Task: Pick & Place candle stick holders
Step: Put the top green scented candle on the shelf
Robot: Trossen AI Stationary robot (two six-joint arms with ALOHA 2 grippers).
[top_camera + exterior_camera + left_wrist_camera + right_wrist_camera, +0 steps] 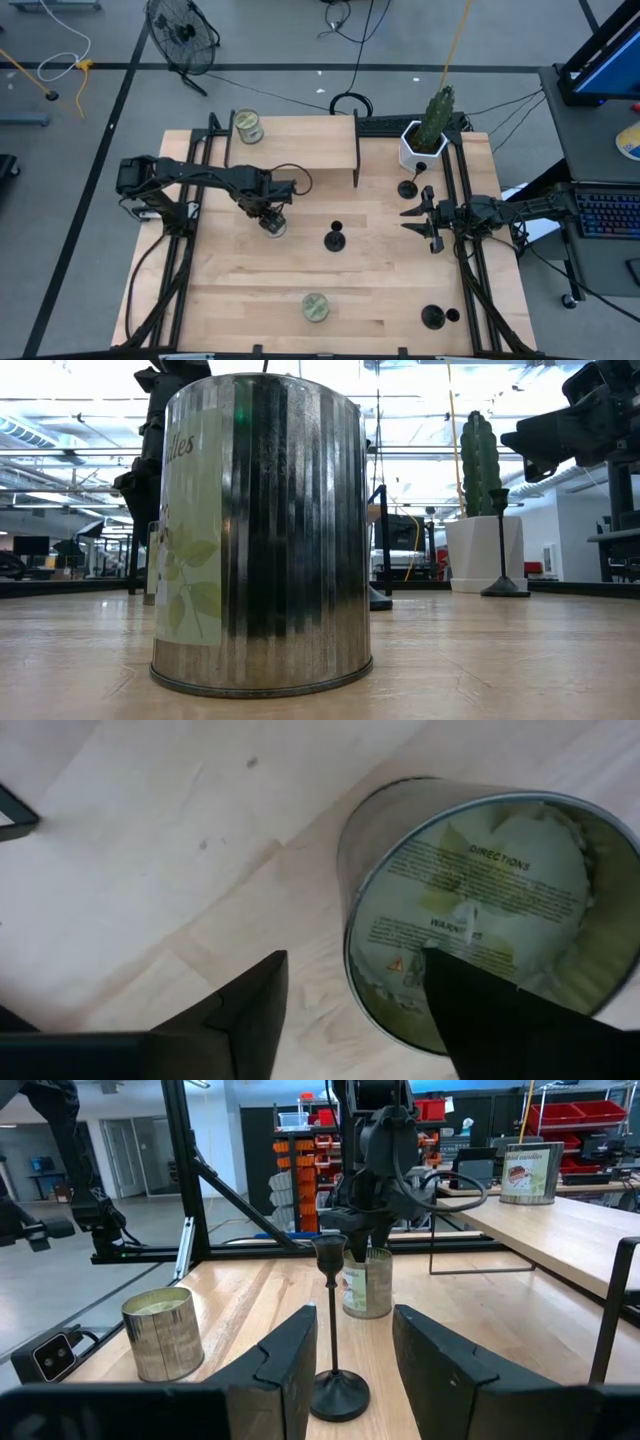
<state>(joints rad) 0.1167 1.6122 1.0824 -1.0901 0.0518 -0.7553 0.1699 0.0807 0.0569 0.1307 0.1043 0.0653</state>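
Three black candle stick holders stand on their round bases: one at mid-table (335, 240), one by the cactus pot (407, 188), one near the front right (433, 318). My right gripper (415, 215) is open and empty, level, pointing toward the table's left. The mid-table holder (333, 1330) stands ahead of it, lined up with the gap between its fingers. My left gripper (272, 215) is open, pointing down over a metal tin with a greenish label. It stands astride the tin's wall. My left gripper comes at the tin from above, one finger (490, 1020) over the tin's open mouth and the other finger (245, 1015) outside its wall (350, 950). I cannot tell whether either finger touches the tin. The tin stands upright on the table.
A second tin (247, 127) stands at the back, left of centre, a third (315, 307) near the front edge, filling the low view (260, 530). A white pot with a cactus (425, 140) stands at the far right beside a thin black frame (357, 150). Black rails run along both table sides.
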